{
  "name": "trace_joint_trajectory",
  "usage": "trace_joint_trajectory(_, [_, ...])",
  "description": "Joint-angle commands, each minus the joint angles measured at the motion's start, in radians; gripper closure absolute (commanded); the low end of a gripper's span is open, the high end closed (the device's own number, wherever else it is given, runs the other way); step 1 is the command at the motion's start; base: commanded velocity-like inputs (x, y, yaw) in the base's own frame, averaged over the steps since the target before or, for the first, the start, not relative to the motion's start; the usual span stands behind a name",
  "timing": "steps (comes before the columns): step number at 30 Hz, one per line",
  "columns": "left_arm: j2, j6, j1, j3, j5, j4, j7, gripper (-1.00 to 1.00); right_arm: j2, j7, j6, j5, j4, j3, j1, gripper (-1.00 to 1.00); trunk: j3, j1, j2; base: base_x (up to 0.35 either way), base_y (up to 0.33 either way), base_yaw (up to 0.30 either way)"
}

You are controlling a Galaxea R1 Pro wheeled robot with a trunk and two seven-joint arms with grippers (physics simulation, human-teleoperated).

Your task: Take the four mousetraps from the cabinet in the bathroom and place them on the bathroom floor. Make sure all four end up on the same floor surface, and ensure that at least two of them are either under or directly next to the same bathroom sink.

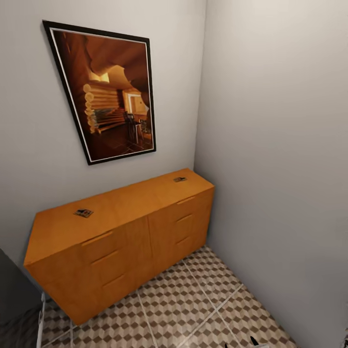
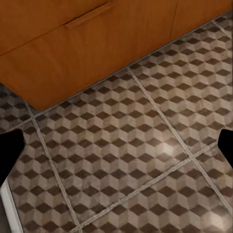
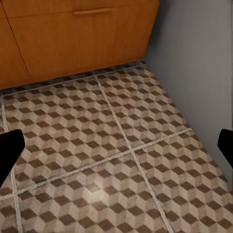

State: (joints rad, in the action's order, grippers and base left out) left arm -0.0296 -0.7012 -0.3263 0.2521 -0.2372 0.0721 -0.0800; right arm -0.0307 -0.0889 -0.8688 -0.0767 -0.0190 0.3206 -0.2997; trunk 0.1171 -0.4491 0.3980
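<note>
Two small flat brown slabs with dark metal parts lying on the cabinet (image 1: 121, 227) top: one mousetrap (image 1: 83, 212) near the left end, another mousetrap (image 1: 180, 179) near the far right end, well apart from each other. Too small in the head view to make out more than a dark frame on pale wood. Cabinet itself low, wide, orange-brown, two columns of three drawers with slim bar handles, all shut, standing against the wall under a framed picture (image 1: 108, 92) of a log interior, right end close to the side wall (image 1: 280, 145).

Bathroom floor (image 1: 193, 299) in front of the cabinet: square tiles in a brown, beige and white cube print with pale grout lines.

Both traps well above and beyond the jaws (each wrist camera looks down at tiles at the foot of the cabinet). Left gripper (image 2: 116, 150) spread wide, dark fingertips (image 2: 9, 153) at opposite edges of the left wrist view, nothing between them but floor, cabinet front just beyond. Right gripper (image 3: 116, 148) likewise spread, dark fingertips (image 3: 9, 150) at either edge of the right wrist view, over floor near the cabinet's right corner beside the grey wall.

Cabinet top and traps shown from the head camera; lower drawer fronts and tiles close up from the wrists. Dark tip of something at the bottom edge of the head view, unclear which arm.
</note>
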Motion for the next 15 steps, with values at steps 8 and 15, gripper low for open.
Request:
trace_joint_trajectory(8, [0.0,-0.004,-0.001,0.009,-0.004,0.003,-0.004,-1.0,0.0,-0.003,-0.002,-0.007,0.001,0.009,-0.001,-1.0,-0.007,-0.001,0.002,0.043,0.033,-0.219])
trace_joint_trajectory(15, [0.0,-0.004,-0.001,0.009,-0.004,0.003,-0.004,-1.0,0.001,-0.003,-0.001,-0.007,0.001,0.009,-0.001,-1.0,-0.015,-0.001,0.002,0.004,0.003,-0.219])
